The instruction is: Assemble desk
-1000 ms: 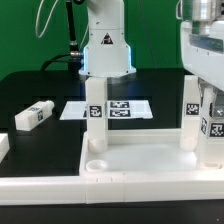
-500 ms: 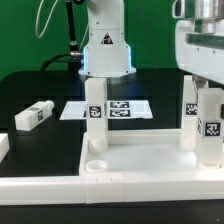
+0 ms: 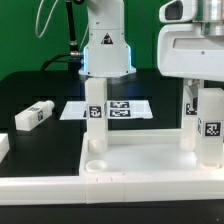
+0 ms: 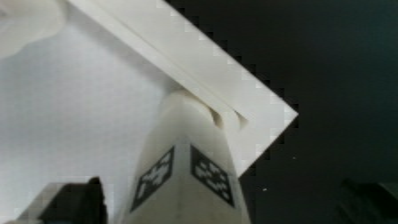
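Desk part-built: three legs up, one loose.
The white rimmed tabletop (image 3: 150, 180) lies flat on the black counter (image 3: 50, 150). One blocky tagged leg (image 3: 95, 112) stands upright at its far corner on the exterior view's left. A second leg (image 3: 190, 115) stands at the far right and a third leg (image 3: 211, 128) at the near right. The round near-left socket (image 3: 95, 158) holds nothing. A fourth leg (image 3: 33, 115) lies on its side, well apart to the left.

place: robotics lab | cues: green backdrop (image 3: 20, 30), black table (image 3: 50, 90), marker board (image 3: 135, 108), arm base (image 3: 105, 45)
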